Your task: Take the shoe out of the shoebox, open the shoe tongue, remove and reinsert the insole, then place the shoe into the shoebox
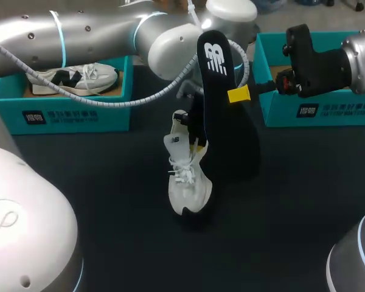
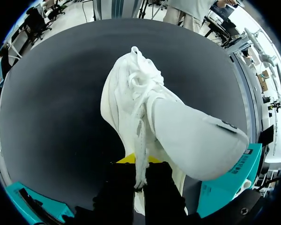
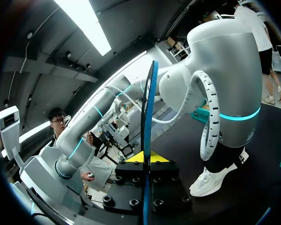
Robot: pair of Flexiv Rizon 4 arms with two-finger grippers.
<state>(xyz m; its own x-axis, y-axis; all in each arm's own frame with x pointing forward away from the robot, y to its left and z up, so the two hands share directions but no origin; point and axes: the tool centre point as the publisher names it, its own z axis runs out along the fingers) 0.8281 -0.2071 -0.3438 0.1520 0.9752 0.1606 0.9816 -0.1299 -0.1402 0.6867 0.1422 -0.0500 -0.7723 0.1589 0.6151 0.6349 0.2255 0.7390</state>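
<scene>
Table (image 1: 109, 213), black, fills the head view. The left arm (image 1: 79, 36) comes in from the upper left and reaches to the middle, where the left gripper (image 1: 194, 129) holds the white shoe (image 1: 185, 176) by its upper end. The shoe's toe is down on the table and points towards the camera. Just beside it the right gripper (image 1: 234, 95), on the right arm (image 1: 328, 61), holds the black insole (image 1: 222, 103) upright, with one yellow tip showing against it. Only this view shows the insole's flat face, with a white logo near its top. It also shows both teal boxes: the left shoebox (image 1: 73, 112), with a second shoe (image 1: 73, 79) in it, and the right shoebox (image 1: 310, 109). Each has dark print on its front.

The left wrist view shows the shoe from close above. Its laces run down to the left gripper (image 2: 138, 168), whose dark fingers (image 2: 114, 187) stand close together and pinch a thin part of the shoe between them. A broad white flap (image 2: 196, 140) carries a small dark tag. A teal box wall (image 2: 225, 183) lies beside the gripper, with print too skewed to read.

The right wrist view shows the insole (image 3: 147, 117) edge-on, a thin blue-edged line clamped between the fingers of the right gripper (image 3: 145, 161). Ahead stands the left arm (image 3: 225, 70), with the shoe (image 3: 210, 180) below it on the table.
</scene>
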